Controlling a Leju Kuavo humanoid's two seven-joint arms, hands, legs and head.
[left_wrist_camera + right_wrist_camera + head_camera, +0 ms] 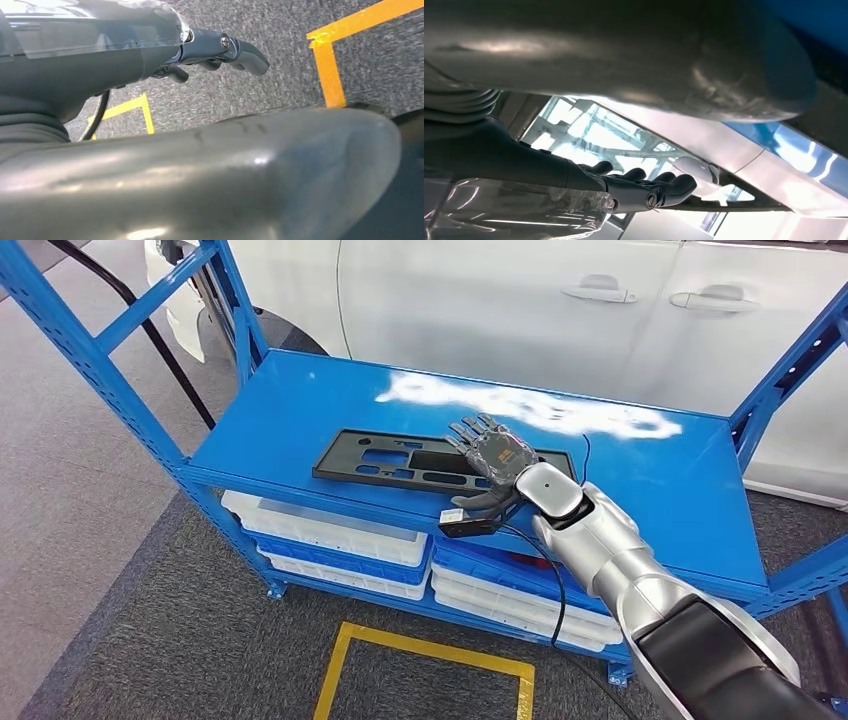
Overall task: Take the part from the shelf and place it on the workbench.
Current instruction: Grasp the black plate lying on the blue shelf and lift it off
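A white car [520, 310] stands behind the blue shelf [300, 400], whose top has bare room left and right of the part [400, 462]. The flat black part lies near the front edge. White bins [330, 530] sit below; their contents can't be made out. The right hand [492, 455] moves above the part's right end, fingers spread, thumb in front of the edge. The left hand [220, 50] hangs over grey floor, fingers open, holding nothing.

One black part [405, 462], one blue shelf [300, 405], four white bins [330, 530].
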